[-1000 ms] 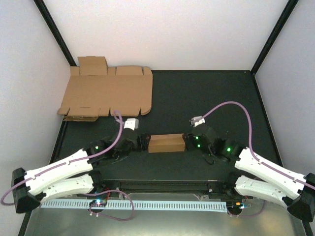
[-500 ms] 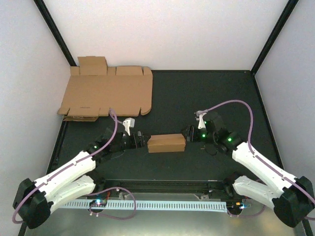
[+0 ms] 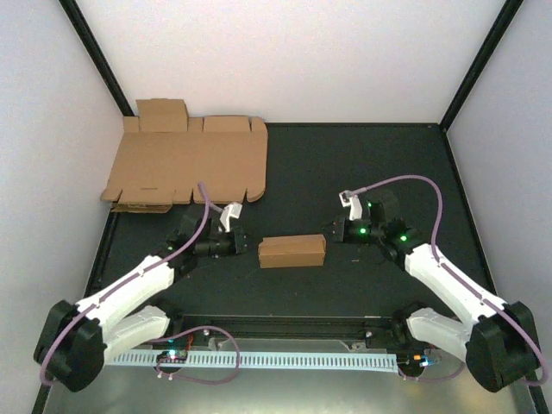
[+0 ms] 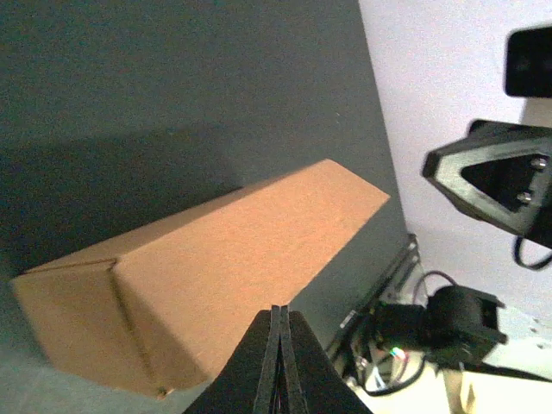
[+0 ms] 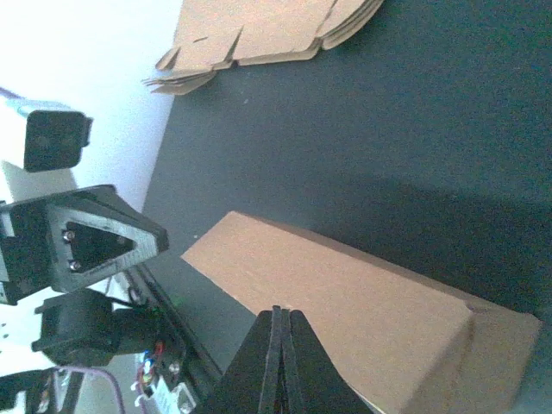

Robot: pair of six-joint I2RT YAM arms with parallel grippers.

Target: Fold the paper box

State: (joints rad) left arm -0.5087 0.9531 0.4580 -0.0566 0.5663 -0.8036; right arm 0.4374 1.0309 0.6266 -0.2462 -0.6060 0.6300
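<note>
The paper box (image 3: 291, 251) lies folded into a small closed rectangular block on the dark mat between my two arms. It shows in the left wrist view (image 4: 216, 285) and the right wrist view (image 5: 362, 302). My left gripper (image 3: 245, 243) sits a short way off the box's left end, its jaws pressed together with nothing between them (image 4: 279, 312). To the right of the box my right gripper (image 3: 331, 232) also stands apart from it, jaws together and empty (image 5: 280, 314). Neither gripper touches the box.
A stack of larger flat brown cardboard sheets (image 3: 185, 164) lies at the back left corner of the mat, also visible in the right wrist view (image 5: 259, 34). White walls with black frame posts enclose the mat. A metal rail (image 3: 285, 328) runs along the near edge.
Both grippers, which stood open against the box's ends a second ago, have shut. The box stays in place.
</note>
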